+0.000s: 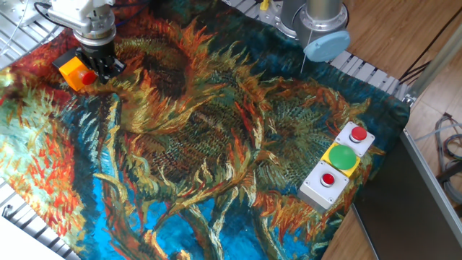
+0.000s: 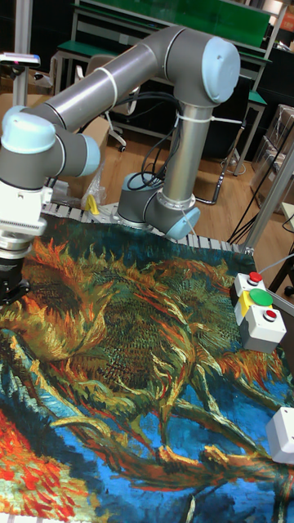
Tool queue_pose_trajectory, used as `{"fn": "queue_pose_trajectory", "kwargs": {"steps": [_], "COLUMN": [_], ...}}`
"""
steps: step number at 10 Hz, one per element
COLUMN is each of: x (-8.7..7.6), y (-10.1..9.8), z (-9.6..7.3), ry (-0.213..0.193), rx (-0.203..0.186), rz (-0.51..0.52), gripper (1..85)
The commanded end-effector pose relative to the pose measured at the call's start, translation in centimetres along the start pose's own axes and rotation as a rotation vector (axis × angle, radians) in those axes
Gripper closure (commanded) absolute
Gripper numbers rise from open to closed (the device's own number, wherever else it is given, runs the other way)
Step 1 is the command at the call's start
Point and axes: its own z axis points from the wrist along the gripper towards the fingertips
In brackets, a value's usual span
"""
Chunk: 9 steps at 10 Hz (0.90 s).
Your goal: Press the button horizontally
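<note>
A small orange-yellow box (image 1: 71, 70) stands at the far left of the sunflower-print cloth (image 1: 216, 144). The button (image 1: 88, 76), round and red, is set in the box's side that faces right. My gripper (image 1: 101, 67) hangs low right beside that side, its black fingers (image 1: 106, 66) up against the button or a hair away. No gap or contact between the fingertips shows. In the tall fixed view only the gripper (image 2: 10, 292) shows at the left edge, and the box is out of frame.
At the right edge of the cloth sits a row of a grey box with a red button (image 1: 359, 136), a yellow box with a big green button (image 1: 342, 157) and another grey box (image 1: 326, 180). The arm's base (image 1: 317, 22) stands behind the cloth.
</note>
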Motion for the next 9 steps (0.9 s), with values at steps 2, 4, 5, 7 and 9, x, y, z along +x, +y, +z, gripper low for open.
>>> {"fn": "queue_pose_trajectory", "kwargs": {"steps": [2,4,5,7,9], "x": [-0.8,-1.0,-1.0,-1.5,-2.0], "y": [0.2,-1.7,-2.4,-2.1,-1.7], "z": [-0.5,-0.8,-1.0,-1.2,-0.9], "ry": [0.001,0.004,0.006,-0.011,-0.025], "rx": [0.057,0.134,0.155,0.147,0.138], "rz": [-0.074,-0.182,-0.216,-0.236,-0.247], "gripper": [84.3,84.3,84.3,84.3,84.3]}}
